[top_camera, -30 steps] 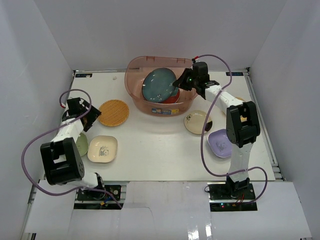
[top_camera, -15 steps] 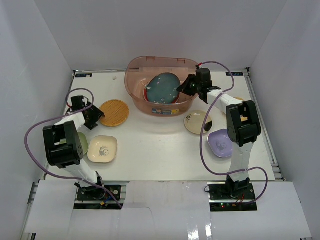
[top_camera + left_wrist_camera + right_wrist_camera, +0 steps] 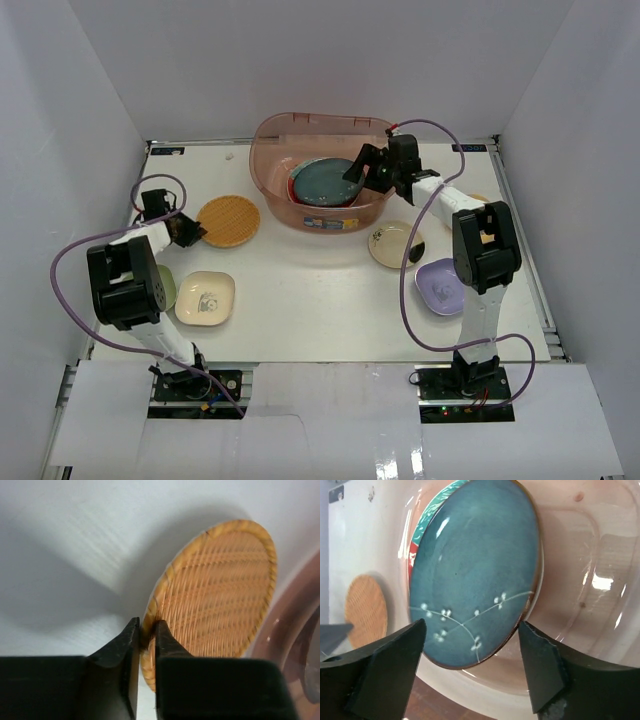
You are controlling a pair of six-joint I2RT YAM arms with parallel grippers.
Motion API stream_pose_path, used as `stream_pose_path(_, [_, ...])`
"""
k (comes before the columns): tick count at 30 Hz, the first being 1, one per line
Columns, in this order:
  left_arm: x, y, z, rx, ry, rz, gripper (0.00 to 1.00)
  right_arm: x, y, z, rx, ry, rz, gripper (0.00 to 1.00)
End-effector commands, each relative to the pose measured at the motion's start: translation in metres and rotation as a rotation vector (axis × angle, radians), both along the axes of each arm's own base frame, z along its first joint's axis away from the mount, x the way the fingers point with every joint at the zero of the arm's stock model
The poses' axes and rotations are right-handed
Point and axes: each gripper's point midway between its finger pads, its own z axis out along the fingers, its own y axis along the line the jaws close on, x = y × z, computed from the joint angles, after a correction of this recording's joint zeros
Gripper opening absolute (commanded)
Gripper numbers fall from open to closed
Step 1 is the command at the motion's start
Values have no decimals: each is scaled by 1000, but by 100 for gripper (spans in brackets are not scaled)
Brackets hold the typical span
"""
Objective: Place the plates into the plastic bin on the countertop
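Top external view, from the left: left gripper (image 3: 146, 640) clamped on the rim of the orange plate (image 3: 228, 221), down on the white table (image 3: 300, 290) near the bin (image 3: 300, 118). Next: lift, carry right, clear the bin wall, let go inside. Inside the bin: teal plate (image 3: 475, 575) lying on a red plate (image 3: 296, 188), right gripper (image 3: 470, 630) spread wide just over it, holding nothing. Counted: two plates in, six seen outside, one bin.

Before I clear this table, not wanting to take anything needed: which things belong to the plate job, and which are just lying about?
Job: plastic bin; teal plate and red plate in it; woven plate pinched by left gripper; cream plate; green plate; beige plate; lavender plate; yellow plate.
Lying about: black label; white speck.
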Motion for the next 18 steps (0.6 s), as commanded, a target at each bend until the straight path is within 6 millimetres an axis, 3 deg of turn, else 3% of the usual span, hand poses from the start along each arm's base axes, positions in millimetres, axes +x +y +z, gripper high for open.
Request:
stream_pose_path(1, [-1, 8, -4, 40, 5, 28, 13, 11, 2, 43, -45, -109, 41, 87])
stream_pose_path(3, [0, 11, -3, 53, 2, 27, 1, 7, 2, 49, -92, -113, 64, 91])
stream_pose_path(7, [3, 8, 8, 47, -27, 20, 0, 3, -11, 84, -154, -187, 52, 98])
stream_pose_path(11, [5, 4, 40, 33, -120, 21, 0, -13, -34, 114, -176, -242, 32, 95])
stream_pose_path(12, [5, 2, 59, 32, -172, 23, 0, -19, -49, 102, -185, -215, 17, 89])
stream_pose_path(13, [3, 1, 65, 29, -192, 25, 0, -29, -59, 117, -179, -239, 4, 85])
stream_pose_path(14, [3, -1, 90, 30, -262, 24, 0, -42, -80, 112, -185, -224, -27, 74])
stream_pose_path(15, [2, -3, 87, 26, -260, 21, 0, -37, -88, 115, -180, -231, -51, 74])
stream_pose_path(16, [-3, -5, 103, 22, -308, 29, 0, -55, -101, 106, -174, -209, -68, 60])
stream_pose_path(18, [-5, -6, 123, 26, -372, 32, 0, -65, -130, 108, -140, -221, -133, 45])
